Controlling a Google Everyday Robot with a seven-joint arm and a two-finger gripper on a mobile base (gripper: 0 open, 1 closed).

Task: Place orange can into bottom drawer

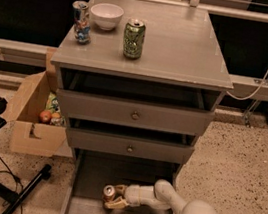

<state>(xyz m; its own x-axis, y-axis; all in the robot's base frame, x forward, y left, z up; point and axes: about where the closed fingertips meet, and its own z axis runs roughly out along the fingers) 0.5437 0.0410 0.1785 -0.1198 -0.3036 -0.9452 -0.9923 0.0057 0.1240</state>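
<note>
Inside the open bottom drawer [97, 171], my gripper [112, 198] reaches in from the right, jaws opening around the upright orange can [109, 191], low over the drawer's grey floor.

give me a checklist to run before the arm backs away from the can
1. Bottom drawer pulled open: ok.
2. Orange can inside the drawer: ok.
3. Gripper low in the drawer, opening around the can: ok.
4. Can resting on the drawer floor: cannot tell.
5. Green can and bowl up on the cabinet top, away from the arm: ok.
</note>
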